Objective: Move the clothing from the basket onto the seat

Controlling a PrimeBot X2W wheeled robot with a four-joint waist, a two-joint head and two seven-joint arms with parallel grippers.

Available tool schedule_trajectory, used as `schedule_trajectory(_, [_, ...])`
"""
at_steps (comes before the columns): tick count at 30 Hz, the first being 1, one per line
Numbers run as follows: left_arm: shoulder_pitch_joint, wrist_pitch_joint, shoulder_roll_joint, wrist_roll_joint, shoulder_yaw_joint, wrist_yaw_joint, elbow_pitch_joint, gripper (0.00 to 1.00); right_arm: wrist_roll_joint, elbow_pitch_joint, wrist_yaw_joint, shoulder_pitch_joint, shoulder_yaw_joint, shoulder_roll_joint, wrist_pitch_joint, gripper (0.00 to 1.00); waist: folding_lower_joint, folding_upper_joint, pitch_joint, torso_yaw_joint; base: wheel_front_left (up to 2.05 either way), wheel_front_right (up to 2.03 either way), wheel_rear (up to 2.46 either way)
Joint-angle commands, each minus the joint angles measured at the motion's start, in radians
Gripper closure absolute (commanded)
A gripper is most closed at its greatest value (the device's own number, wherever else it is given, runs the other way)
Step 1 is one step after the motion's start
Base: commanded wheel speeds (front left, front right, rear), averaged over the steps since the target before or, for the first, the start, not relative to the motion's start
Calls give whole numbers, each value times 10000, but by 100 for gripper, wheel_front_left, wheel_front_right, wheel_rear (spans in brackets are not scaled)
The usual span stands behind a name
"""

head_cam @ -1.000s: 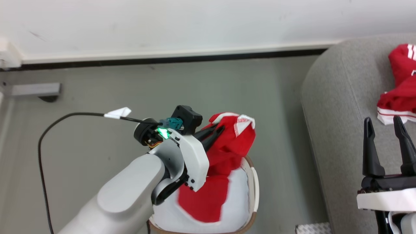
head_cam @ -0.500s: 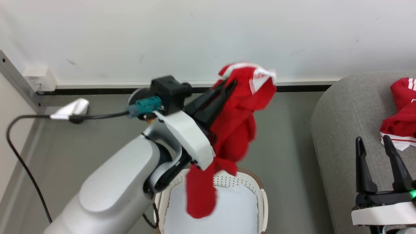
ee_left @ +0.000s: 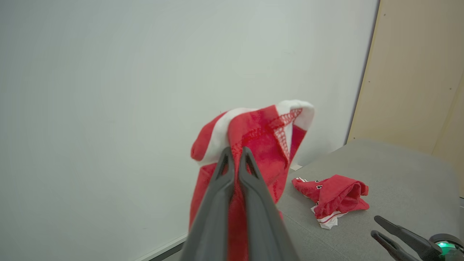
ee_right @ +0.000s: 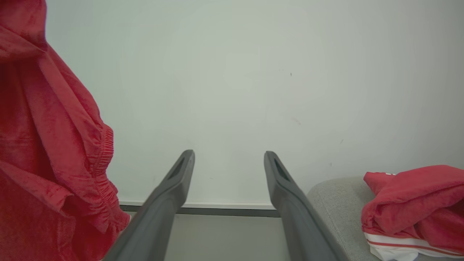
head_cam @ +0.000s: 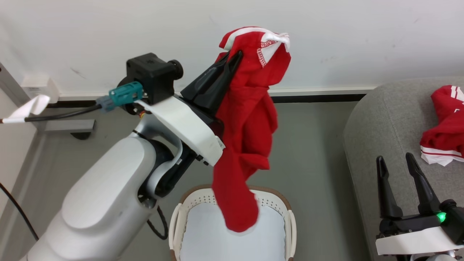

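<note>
A grey sofa (head_cam: 380, 123) stands at the right, a crumpled red garment (head_cam: 442, 134) lying on it. Bare floor (head_cam: 311, 152) separates it from the basket (head_cam: 271, 201). The left end effector (head_cam: 236, 55) is clamped on a hanging red garment (head_cam: 250, 119), whose lower end dangles over the basket. The right end effector (head_cam: 393, 156) is spread apart near the sofa.

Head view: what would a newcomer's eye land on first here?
The red garment dangles from the shut left pincer, held high at centre, its lower end over the basket. At right, a second red garment lies crumpled on the grey sofa, just beyond the open right pincer.
</note>
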Motion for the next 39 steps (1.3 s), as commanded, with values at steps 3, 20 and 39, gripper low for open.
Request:
schedule_trajectory(3, [-10,-116,-1,-84,68,45,-73,100,140,-138,-18,-120,226,-33,2,0,1,-1,36,-80,0,0,0])
schedule_trajectory(20, [-60,-301,-432,15,-390,-89,211,100,451,357,-18,-2457,5432,-469,46,0,1,-1,98,84,0,0,0])
schedule_trajectory(39, [219,-273,-1362,-287,-1248,-340,-5,100,1323,5305,-18,-5021,6858,494,776,93,1,-1,-92,1451,0,0,0])
